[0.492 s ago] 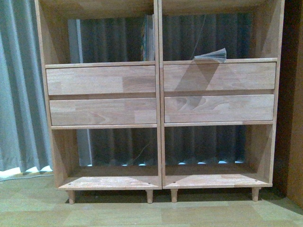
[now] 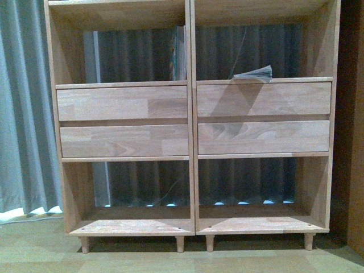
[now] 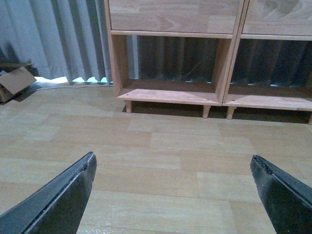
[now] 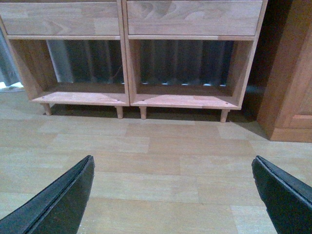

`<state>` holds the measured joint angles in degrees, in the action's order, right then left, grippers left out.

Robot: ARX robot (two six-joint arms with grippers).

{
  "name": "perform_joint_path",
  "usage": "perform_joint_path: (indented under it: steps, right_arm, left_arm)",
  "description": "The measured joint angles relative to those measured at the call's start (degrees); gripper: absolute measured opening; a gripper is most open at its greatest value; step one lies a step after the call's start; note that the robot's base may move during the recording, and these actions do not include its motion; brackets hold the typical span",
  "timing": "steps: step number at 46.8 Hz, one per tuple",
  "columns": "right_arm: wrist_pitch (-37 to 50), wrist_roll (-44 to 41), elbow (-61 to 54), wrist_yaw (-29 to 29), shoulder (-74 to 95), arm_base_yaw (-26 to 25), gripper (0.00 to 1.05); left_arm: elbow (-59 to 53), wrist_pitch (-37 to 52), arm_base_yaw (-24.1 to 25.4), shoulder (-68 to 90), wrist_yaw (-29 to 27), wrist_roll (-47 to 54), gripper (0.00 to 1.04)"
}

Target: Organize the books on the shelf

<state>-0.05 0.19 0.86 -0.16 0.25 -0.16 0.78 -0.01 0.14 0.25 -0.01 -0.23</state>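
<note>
Perhaps upright books (image 2: 180, 52), flat paperback (image 2: 254, 74)

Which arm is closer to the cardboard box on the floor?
Left. The left end effector faces the shelf's end nearest the cardboard box; the right end effector faces the far end.

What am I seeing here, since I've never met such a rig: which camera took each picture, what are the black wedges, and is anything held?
This is a two-armed robot. The front view comes from a camera on its body, facing the wooden shelf. There, thin books stand upright against the divider in the upper left compartment, and one book lies flat, pages fanned, in the upper right. The other two pictures come from cameras on the wrists, looking over the floor at the shelf's lower compartments. The black wedges are the fingers of the left gripper and the right gripper: both are open and hold nothing.
</note>
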Motion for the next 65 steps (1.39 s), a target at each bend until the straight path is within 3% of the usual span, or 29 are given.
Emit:
perform_joint_path:
  steps: [65]
  right_arm:
    - [0.0, 0.0, 0.0, 0.0, 0.0, 0.0, 0.98]
  left_arm:
    - [0.0, 0.0, 0.0, 0.0, 0.0, 0.0, 0.97]
